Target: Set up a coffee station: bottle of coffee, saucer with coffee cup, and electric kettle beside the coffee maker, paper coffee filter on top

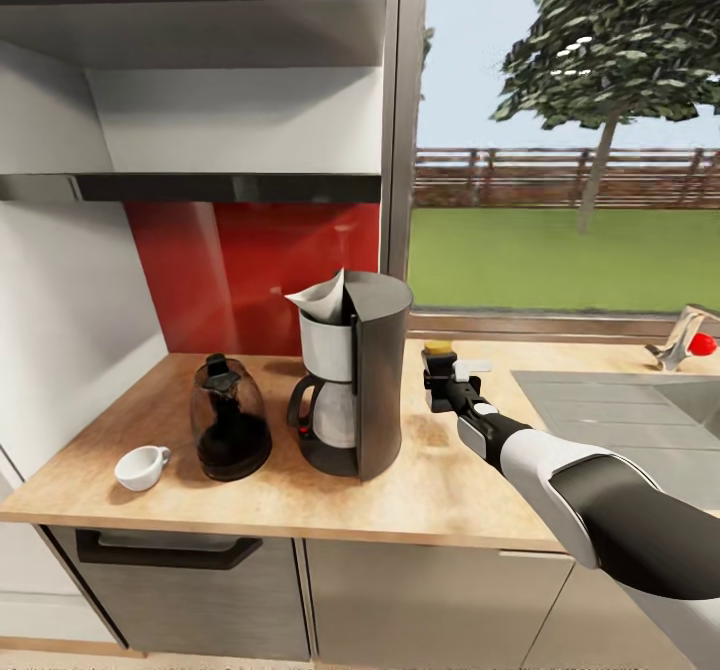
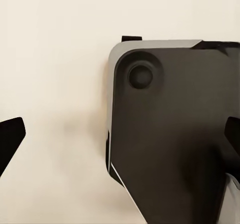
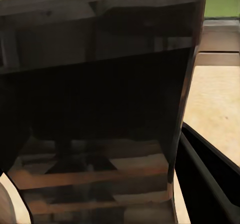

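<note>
1. Step in hand, as I read it: set the dark glass bottle of coffee with yellow lid (image 1: 438,365) upright on the light wooden tabletop (image 1: 440,490), beside the black-and-steel coffee maker (image 1: 355,380). Lower straight, keep it vertical, let go only once the base sits flat.
2. Right tool (image 1: 447,382) is pinching the bottle; yellow lid pokes out above it. Bottle hangs just right of the maker, close but apart. Whether the base touches wood, can't tell — arm hides it.
3. Left tool (image 2: 120,139): spread, nothing between, over pale floor.
4. White paper filter (image 1: 322,300) already atop maker; dark glass electric kettle (image 1: 230,420) just left of it, white cup (image 1: 142,467) further left.
</note>
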